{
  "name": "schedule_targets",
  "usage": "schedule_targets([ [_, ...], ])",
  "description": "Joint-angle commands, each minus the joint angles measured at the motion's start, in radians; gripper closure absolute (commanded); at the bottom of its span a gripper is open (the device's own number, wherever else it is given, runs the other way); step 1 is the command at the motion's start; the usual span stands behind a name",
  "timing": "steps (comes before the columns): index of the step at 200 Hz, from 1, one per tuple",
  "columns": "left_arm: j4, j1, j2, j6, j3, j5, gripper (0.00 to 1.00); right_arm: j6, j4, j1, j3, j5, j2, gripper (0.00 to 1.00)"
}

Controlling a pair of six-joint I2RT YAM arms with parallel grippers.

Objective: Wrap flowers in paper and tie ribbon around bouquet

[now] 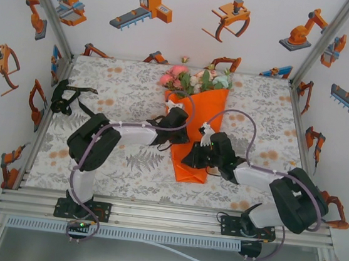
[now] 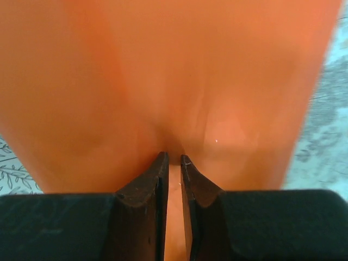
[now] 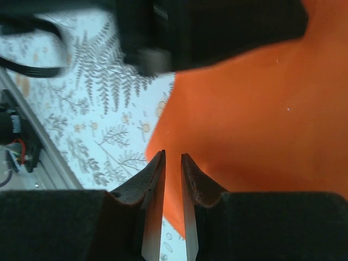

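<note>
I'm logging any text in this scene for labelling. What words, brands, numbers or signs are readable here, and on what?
No text can be read anywhere.
ribbon: any lettering is too small to read.
paper: plain orange, unmarked.
wall drawings: robot and gripper pictures, no words.

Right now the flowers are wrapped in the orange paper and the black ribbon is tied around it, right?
Not tied. The top view shows the black ribbon lying loose on the tablecloth at far left, apart from the orange paper wrapped round the flowers.
</note>
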Motion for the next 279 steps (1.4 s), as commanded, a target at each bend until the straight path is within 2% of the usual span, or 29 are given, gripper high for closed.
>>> schedule_targets([
  [1,0.025,0.007,-0.004,-0.04,-0.041,0.036,0.8,0.021,-0.006,-0.052,0.018,-0.047,-0.091,0.77],
  [28,0.04,0.007,-0.015,-0.037,-0.085,0.046,0.8,0.019,-0.038,-0.161,0.028,-0.009,-0.174,0.74],
  [48,0.047,0.007,-0.024,-0.03,-0.097,0.047,0.8,0.02,-0.077,-0.257,0.081,0.046,-0.138,0.73],
  [59,0.047,0.006,-0.028,-0.027,-0.097,0.047,0.8,0.043,-0.032,-0.307,0.111,0.025,-0.063,0.73],
  [90,0.046,0.006,-0.031,-0.016,-0.096,0.044,0.8,0.153,0.186,-0.407,0.22,-0.143,0.239,0.73],
  [141,0.019,0.007,-0.059,0.002,-0.117,0.023,0.81,0.227,0.37,-0.521,0.398,-0.23,0.594,0.73],
  [166,0.019,0.007,-0.061,0.007,-0.124,0.012,0.81,0.305,0.479,-0.566,0.457,-0.252,0.69,0.72],
  [219,0.024,0.009,-0.041,0.012,-0.109,0.021,0.81,0.349,0.462,-0.634,0.645,-0.233,0.844,0.69],
  [279,0.022,0.014,-0.04,0.009,-0.111,0.019,0.82,0.288,0.223,-0.645,0.933,-0.172,0.975,0.68],
])
